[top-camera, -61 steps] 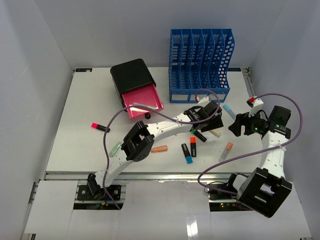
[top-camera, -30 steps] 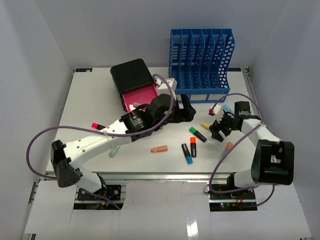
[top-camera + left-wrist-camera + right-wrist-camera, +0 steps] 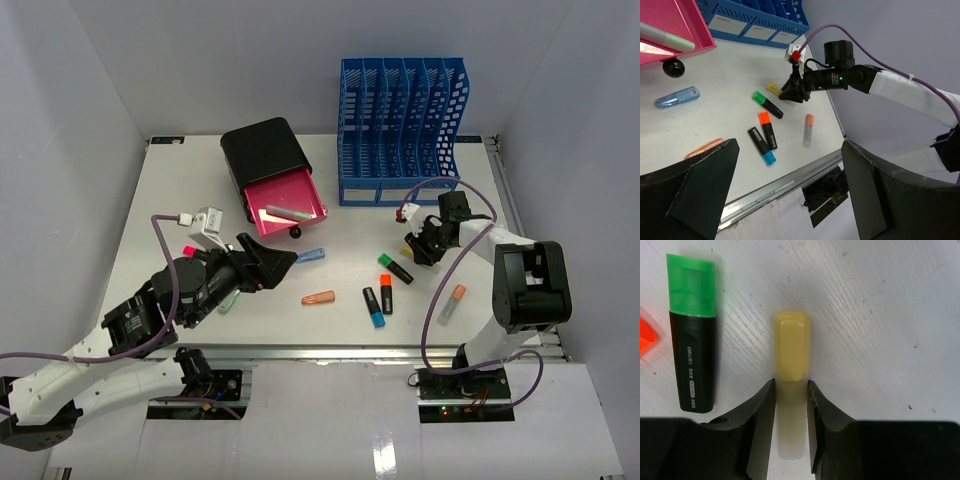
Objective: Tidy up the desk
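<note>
The right gripper (image 3: 790, 385) pinches a yellow marker (image 3: 791, 345). A green marker (image 3: 691, 340) lies just beside one finger. The left gripper (image 3: 790, 144) is spread wide.

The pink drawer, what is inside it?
One pale grey-green marker lies in the pink drawer. The drawer's rear part sits inside the black box, so anything there is hidden.

Green-capped highlighter (image 3: 692, 365), black barrel: white print running lengthwise; brand "deli" nearest cap; small characters after it too fine to read; model "S600" at tail end; blue file rack (image 3: 771, 7), white labels (image 3: 730, 24) along front base: print too small to read
</note>
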